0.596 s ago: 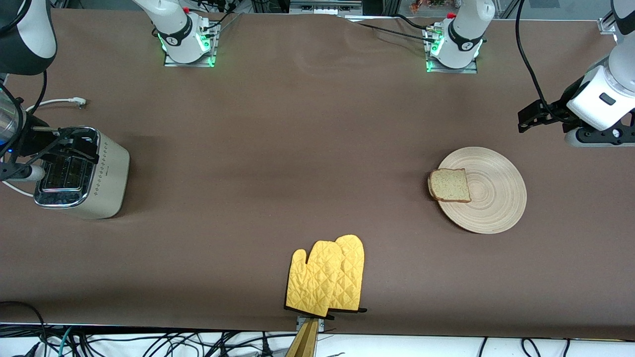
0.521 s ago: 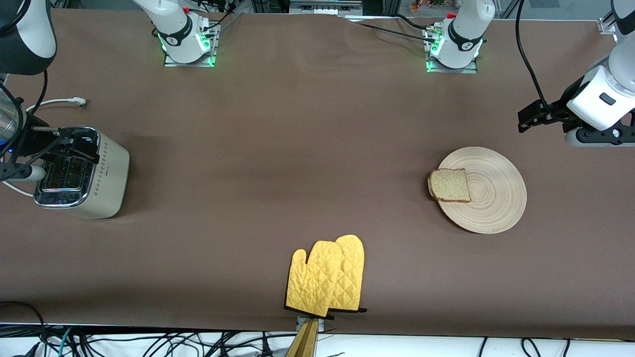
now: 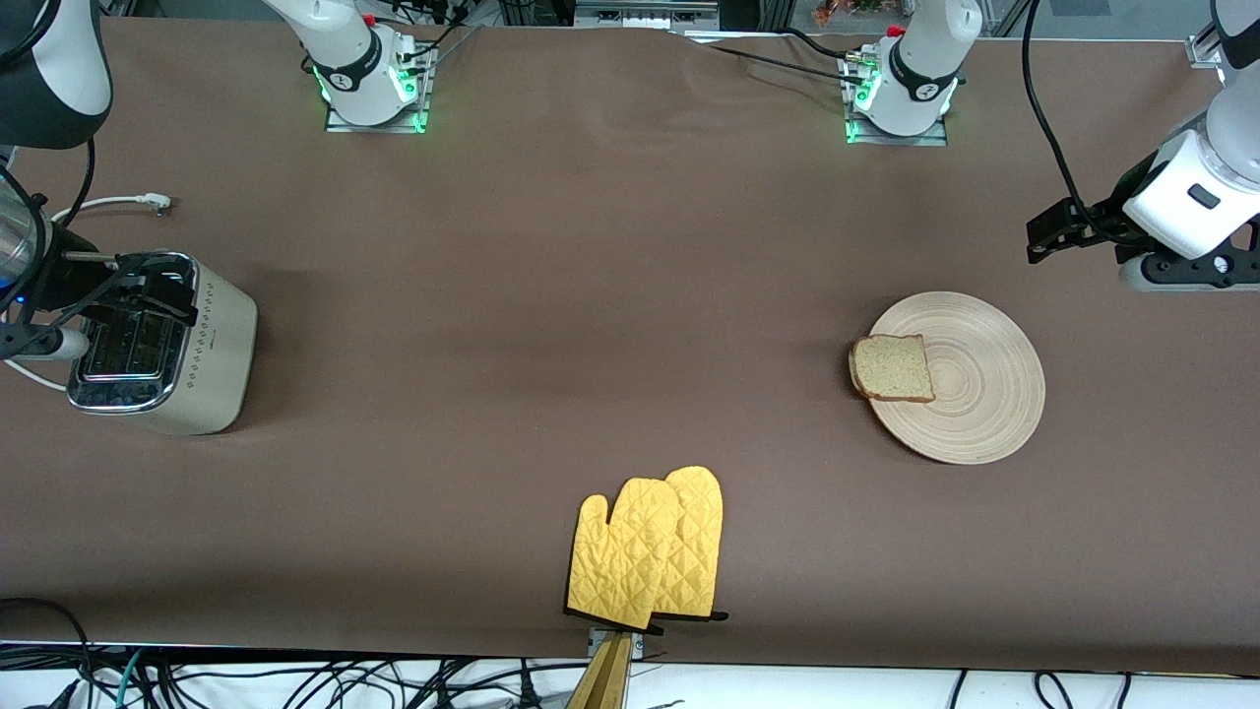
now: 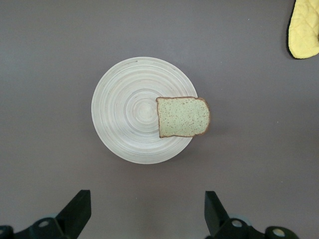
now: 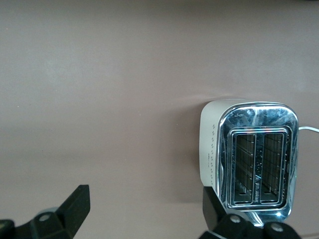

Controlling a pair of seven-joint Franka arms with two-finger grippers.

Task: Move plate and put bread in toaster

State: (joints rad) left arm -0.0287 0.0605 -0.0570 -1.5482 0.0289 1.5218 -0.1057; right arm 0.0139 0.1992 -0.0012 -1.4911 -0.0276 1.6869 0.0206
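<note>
Your table (image 3: 610,295) carries the plate (image 3: 975,394) toward the left arm's end, midway between the table's front and base edges. The toaster (image 3: 167,345) stands at the right arm's end, both of its 2 slots empty. A pair of yellow oven mitts (image 3: 645,551) lies at the front edge, part cut off in the left wrist view. The bread (image 3: 892,367) rests on the plate's rim, overhanging it. Your left gripper (image 4: 144,211) hangs high above the table near the plate, fingers spread wide, tips in view. Your right gripper (image 5: 144,211) hovers over the toaster, likewise spread, holding nothing.
</note>
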